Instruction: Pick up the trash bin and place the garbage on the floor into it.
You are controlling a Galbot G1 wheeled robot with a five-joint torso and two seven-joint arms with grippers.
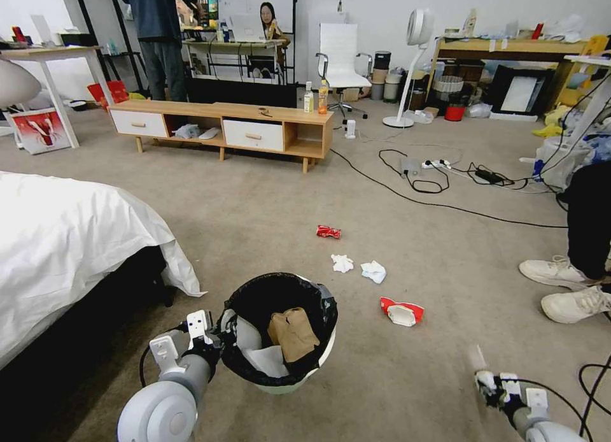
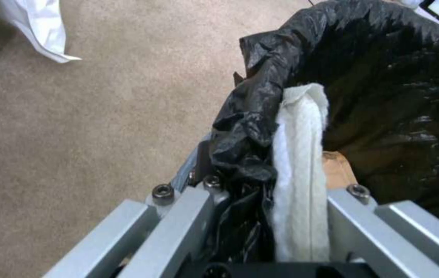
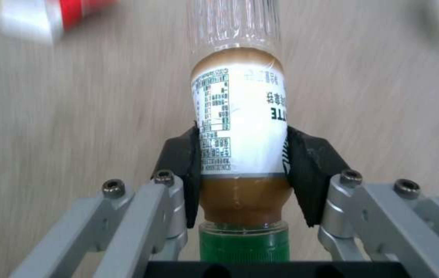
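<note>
The white trash bin (image 1: pixel 321 356) with its black bag liner hangs close in front of me, lifted off the carpet floor (image 1: pixel 267 206). My left gripper (image 1: pixel 213 337) (image 2: pixel 260 181) is shut on its left rim (image 2: pixel 302 154). A crumpled brown paper bag (image 1: pixel 294 334) lies inside. My right gripper (image 1: pixel 489 379) (image 3: pixel 242 154) is shut on a small green-capped bottle (image 3: pixel 240 116) of brown liquid, low at the right. On the floor lie a crushed red can (image 1: pixel 328 232), two white tissue wads (image 1: pixel 342 262) (image 1: pixel 373 271) and a red-white paper cup (image 1: pixel 401 313).
A white-sheeted bed (image 1: pixel 63 238) fills the left. A low wooden cabinet (image 1: pixel 223 127) with two upright drink bottles (image 1: pixel 316 97) stands ahead. Black cables (image 1: pixel 433 184) cross the carpet at the right, and a person's white shoes (image 1: pixel 563 289) stand near the right edge.
</note>
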